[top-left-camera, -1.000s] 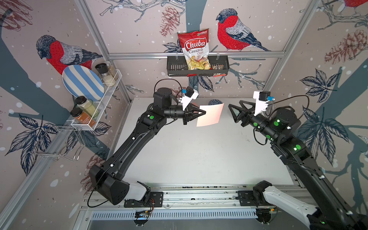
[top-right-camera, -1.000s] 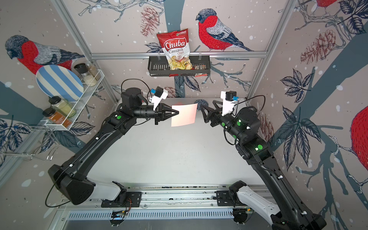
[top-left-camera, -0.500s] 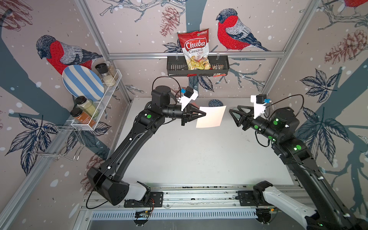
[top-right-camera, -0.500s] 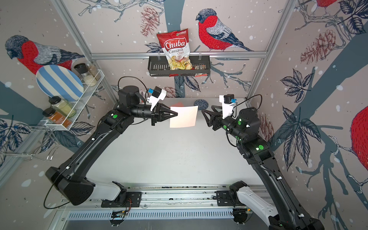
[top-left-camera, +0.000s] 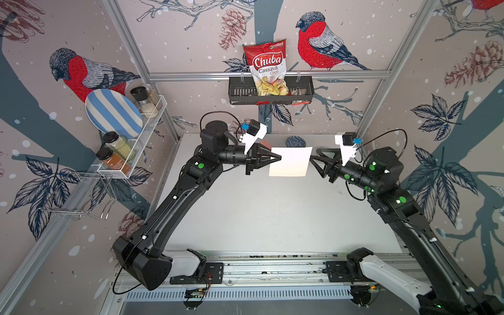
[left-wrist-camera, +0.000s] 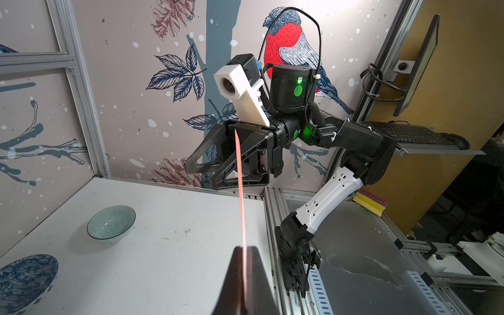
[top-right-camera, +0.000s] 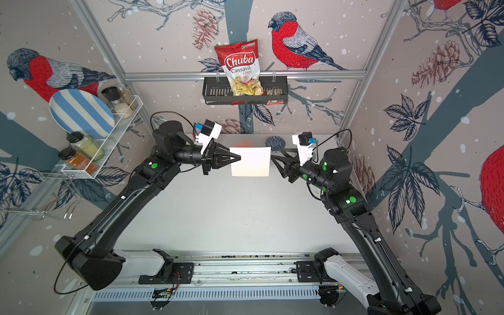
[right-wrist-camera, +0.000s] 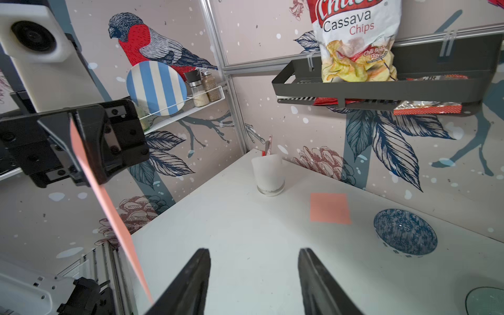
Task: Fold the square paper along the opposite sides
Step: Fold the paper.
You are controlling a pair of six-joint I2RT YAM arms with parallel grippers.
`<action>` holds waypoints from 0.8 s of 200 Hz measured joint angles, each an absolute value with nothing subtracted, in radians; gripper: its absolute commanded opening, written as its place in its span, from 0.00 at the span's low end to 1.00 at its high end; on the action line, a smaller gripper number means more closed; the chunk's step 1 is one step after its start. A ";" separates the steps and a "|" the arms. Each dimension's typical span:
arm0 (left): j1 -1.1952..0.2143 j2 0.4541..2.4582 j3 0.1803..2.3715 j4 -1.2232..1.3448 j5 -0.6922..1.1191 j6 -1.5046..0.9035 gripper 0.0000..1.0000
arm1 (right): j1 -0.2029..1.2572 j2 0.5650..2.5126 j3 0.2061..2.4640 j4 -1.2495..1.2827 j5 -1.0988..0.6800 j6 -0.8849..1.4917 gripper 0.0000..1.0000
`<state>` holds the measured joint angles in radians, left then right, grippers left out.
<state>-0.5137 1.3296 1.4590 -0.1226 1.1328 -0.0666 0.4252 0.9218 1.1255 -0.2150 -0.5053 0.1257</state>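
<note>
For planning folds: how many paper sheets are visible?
2. The first sheet is in the left gripper; the second sheet lies on the table by the blue bowl. Others may be hidden.

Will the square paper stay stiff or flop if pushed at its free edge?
Probably light: held by one edge in the left end effector, the paper juts out nearly flat. It looks very thin edge-on, so a push would likely bend it.
</note>
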 measured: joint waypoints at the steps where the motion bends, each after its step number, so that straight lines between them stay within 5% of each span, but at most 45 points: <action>1: -0.514 1.329 1.457 -0.120 1.133 -0.071 0.00 | 0.425 0.922 1.126 -0.214 -0.506 0.126 0.57; 160: -0.513 1.332 1.394 -0.004 0.986 -0.122 0.00 | 0.440 0.925 1.105 -0.126 -0.729 0.130 0.57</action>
